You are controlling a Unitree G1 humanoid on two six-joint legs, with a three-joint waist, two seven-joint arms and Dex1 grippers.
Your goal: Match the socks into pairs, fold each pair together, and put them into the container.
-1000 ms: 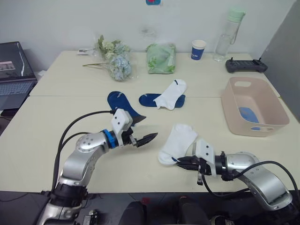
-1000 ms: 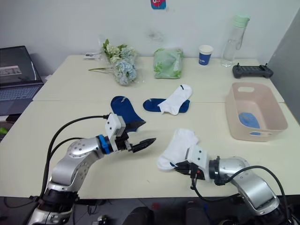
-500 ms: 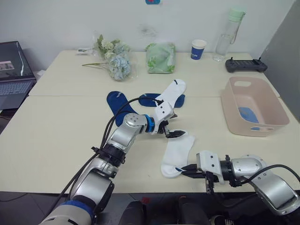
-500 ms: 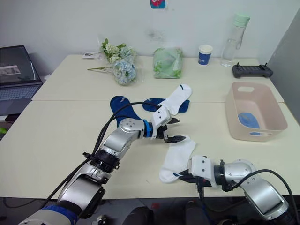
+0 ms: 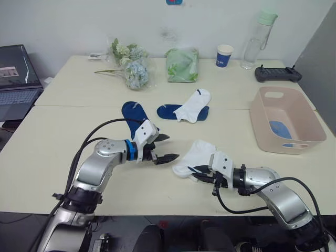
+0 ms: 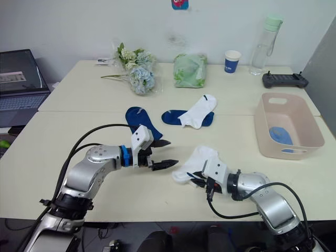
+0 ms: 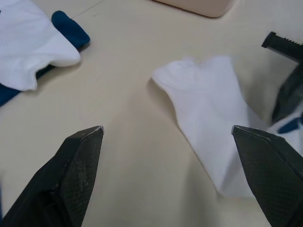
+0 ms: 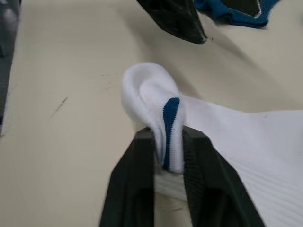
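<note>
A white sock [image 5: 198, 154] lies bunched near the table's front edge. My right gripper [image 5: 201, 174] is shut on its near end, and the right wrist view shows the fingers [image 8: 142, 156] pinching a fold with a navy mark [image 8: 169, 118]. My left gripper [image 5: 167, 148] hovers open just left of this sock, holding nothing. Further back, a dark navy sock [image 5: 132, 112] lies alone, and another white sock [image 5: 194, 104] lies across a second navy sock [image 5: 167, 111]. The pink container [image 5: 261, 122] stands at the right with a light blue sock [image 5: 277, 128] inside.
Along the far edge are a bunch of flowers [image 5: 130, 66], a green cloth bundle [image 5: 181, 64], a blue paper cup [image 5: 223, 55], a clear bottle [image 5: 253, 45] and a black controller [image 5: 275, 73]. A laptop [image 5: 14, 79] sits off to the left.
My left gripper has drawn back to the left, away from the white sock's far end. The right gripper has pushed further onto the table, and the sock is now bunched instead of stretched.
</note>
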